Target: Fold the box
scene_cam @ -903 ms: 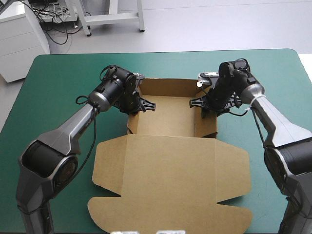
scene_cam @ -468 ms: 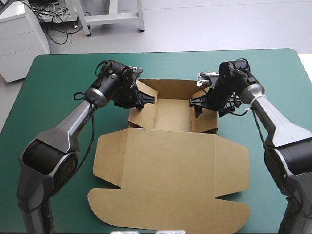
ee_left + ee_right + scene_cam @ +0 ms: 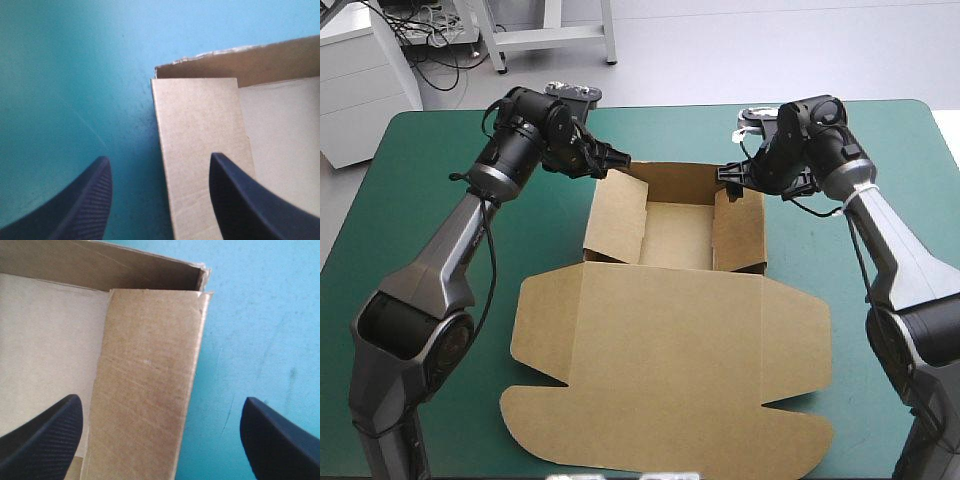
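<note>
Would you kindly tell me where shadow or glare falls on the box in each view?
High view: soft, even light, no glare on the box. Left wrist view: the far wall lies darker than the left flap. Right wrist view: likewise, the far wall is shaded and the right flap is lit.

The table point(image 3: 430, 150) with its teal-green cover stands on a pale grey floor point(image 3: 770, 50) — past its far left corner is a white cabinet point(image 3: 365, 85), and past its far edge are grey metal legs point(image 3: 608, 35) and black wires point(image 3: 435, 45).
</note>
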You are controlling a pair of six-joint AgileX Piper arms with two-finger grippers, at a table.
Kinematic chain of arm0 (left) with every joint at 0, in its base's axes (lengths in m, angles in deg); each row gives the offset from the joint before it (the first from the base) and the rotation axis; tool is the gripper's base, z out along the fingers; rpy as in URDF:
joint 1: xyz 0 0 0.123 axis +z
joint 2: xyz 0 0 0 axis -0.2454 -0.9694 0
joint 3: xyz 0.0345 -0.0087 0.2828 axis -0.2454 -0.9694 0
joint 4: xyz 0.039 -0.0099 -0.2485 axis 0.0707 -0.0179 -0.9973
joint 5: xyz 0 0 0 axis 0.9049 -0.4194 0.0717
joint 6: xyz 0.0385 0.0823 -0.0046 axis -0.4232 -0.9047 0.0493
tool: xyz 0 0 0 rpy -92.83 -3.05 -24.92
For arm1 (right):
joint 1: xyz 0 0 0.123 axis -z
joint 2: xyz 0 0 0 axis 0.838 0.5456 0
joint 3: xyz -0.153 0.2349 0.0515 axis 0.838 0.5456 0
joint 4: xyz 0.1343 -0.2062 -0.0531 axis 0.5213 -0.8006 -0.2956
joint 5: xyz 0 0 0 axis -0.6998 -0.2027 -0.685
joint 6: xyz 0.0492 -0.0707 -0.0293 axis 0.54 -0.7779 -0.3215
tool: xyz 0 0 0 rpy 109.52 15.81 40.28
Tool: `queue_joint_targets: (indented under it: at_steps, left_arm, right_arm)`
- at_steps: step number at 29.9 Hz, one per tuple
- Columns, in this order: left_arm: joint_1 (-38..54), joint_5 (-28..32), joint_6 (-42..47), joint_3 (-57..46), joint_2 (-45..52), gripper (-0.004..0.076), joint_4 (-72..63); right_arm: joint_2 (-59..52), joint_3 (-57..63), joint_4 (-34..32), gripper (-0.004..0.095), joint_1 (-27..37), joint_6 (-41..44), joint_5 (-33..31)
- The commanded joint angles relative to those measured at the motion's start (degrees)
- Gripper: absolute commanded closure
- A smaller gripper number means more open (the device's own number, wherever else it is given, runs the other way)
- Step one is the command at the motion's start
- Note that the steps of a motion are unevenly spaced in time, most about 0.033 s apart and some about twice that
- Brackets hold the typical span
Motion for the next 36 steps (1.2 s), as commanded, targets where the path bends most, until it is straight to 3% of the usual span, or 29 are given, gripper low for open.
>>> queue_joint_targets:
  at_steps: [1, 4, 6, 8, 9, 13, 20, 25, 29, 36]
  left_arm:
    - [-0.3, -3.1, -1.9, 2.5, 6.9, 0.0321, 0.3]
    - [-0.3, -3.1, -1.9, 2.5, 11.0, 0.0412, 0.3]
    - [-0.3, -3.1, -2.2, 2.5, 13.7, 0.0529, 0.4]
    - [-0.3, -3.1, -4.3, 2.4, 16.9, 0.0716, 0.9]
    - [-0.3, -3.1, -5.9, 1.8, 18.6, 0.0750, 0.9]
    - [-0.3, -3.1, -7.0, -5.2, 27.9, 0.0756, 0.9]
    - [-0.3, -3.0, -7.1, -27.9, 48.6, 0.0756, 2.2]
    - [-0.3, 3.0, -6.7, -43.4, 64.6, 0.0756, 3.3]
    - [-0.3, 6.9, -6.7, -52.7, 75.8, 0.0756, 3.1]
    - [-0.3, 9.8, -7.0, -64.5, 89.0, 0.0756, 3.1]
  right_arm:
    - [-6.3, -2.3, -0.6, 0.0120, 0.3, -0.1, -0.8]
    - [-9.4, -2.2, -0.6, 0.0120, 0.3, -0.1, -0.8]
    - [-11.0, -2.2, -0.6, 0.0120, 0.3, -0.1, -0.8]
    - [-12.2, -2.2, -0.9, 0.0120, 0.3, 0.0, -0.8]
    - [-12.8, -2.2, -0.9, 0.0120, 0.3, 0.0, -0.8]
    - [-14.1, -2.2, -0.6, 0.0120, 0.3, 0.0, -0.8]
    - [-14.3, -1.4, -0.6, 0.0120, 0.3, 1.7, -0.8]
    - [-14.3, 4.1, -3.4, 0.0120, 0.3, 4.7, -0.2]
    - [-14.2, 9.3, -2.4, 0.0120, 0.3, 5.9, 5.1]
    - [-11.5, 12.1, -0.6, 0.0120, 0.3, 6.9, 8.4]
